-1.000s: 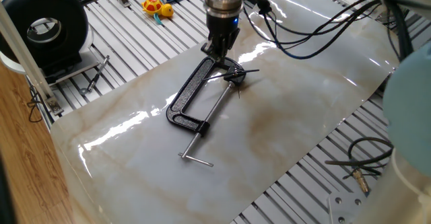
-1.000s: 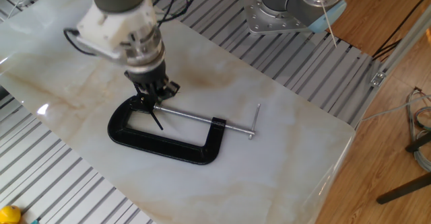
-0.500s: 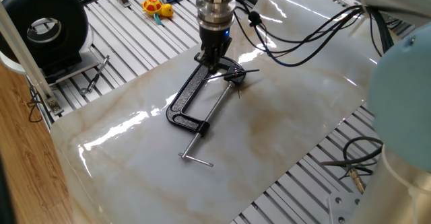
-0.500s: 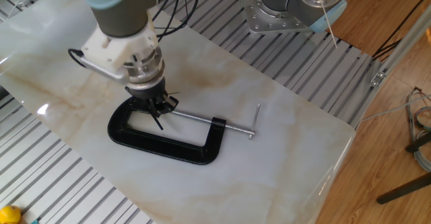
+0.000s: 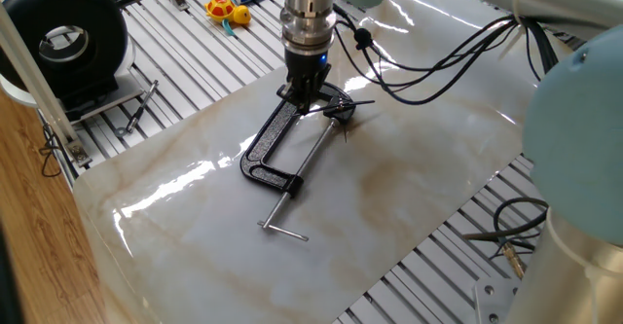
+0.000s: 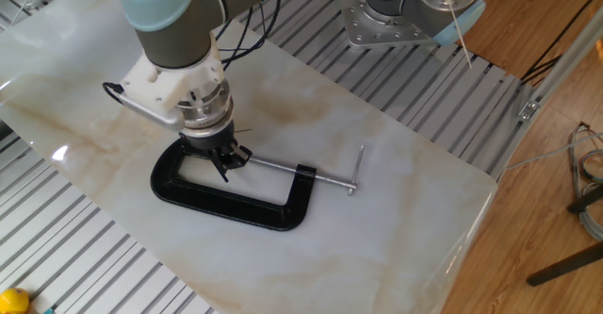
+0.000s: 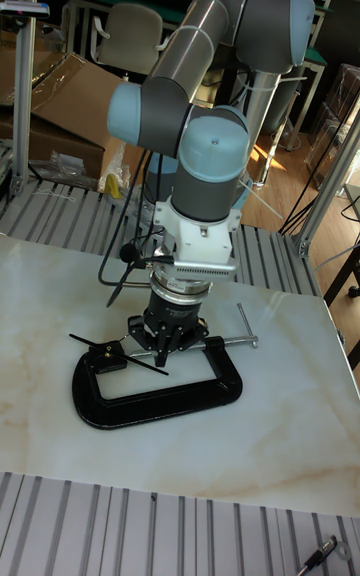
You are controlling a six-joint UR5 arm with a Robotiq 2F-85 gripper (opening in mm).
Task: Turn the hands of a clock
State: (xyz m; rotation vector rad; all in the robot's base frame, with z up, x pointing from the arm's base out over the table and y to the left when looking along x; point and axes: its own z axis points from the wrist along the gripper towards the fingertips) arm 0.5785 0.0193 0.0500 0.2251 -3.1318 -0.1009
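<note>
The clock (image 5: 339,110) is a small dark hub held in the jaw of a black C-clamp (image 5: 276,129) lying on the marble sheet. Its thin black hands (image 5: 358,102) stick out to the right and downward. My gripper (image 5: 304,96) points straight down at the clamp's upper end, just left of the hub, with its fingers drawn together and nothing seen between them. From the other side the gripper (image 6: 224,154) covers the hub, and one hand (image 6: 220,171) pokes out below it. In the tall view the hands (image 7: 120,353) spread left of the gripper (image 7: 166,336).
The clamp's silver screw rod (image 5: 310,154) ends in a crossbar (image 5: 283,231). A black spool (image 5: 64,38) and a yellow toy (image 5: 227,12) sit at the back left. Cables (image 5: 458,47) hang from the arm. The marble sheet (image 5: 409,178) is edged by slotted metal.
The gripper has slid a little left and lower in the one fixed view, ending at the clamp's upper end. The hands and the clamp show no visible movement.
</note>
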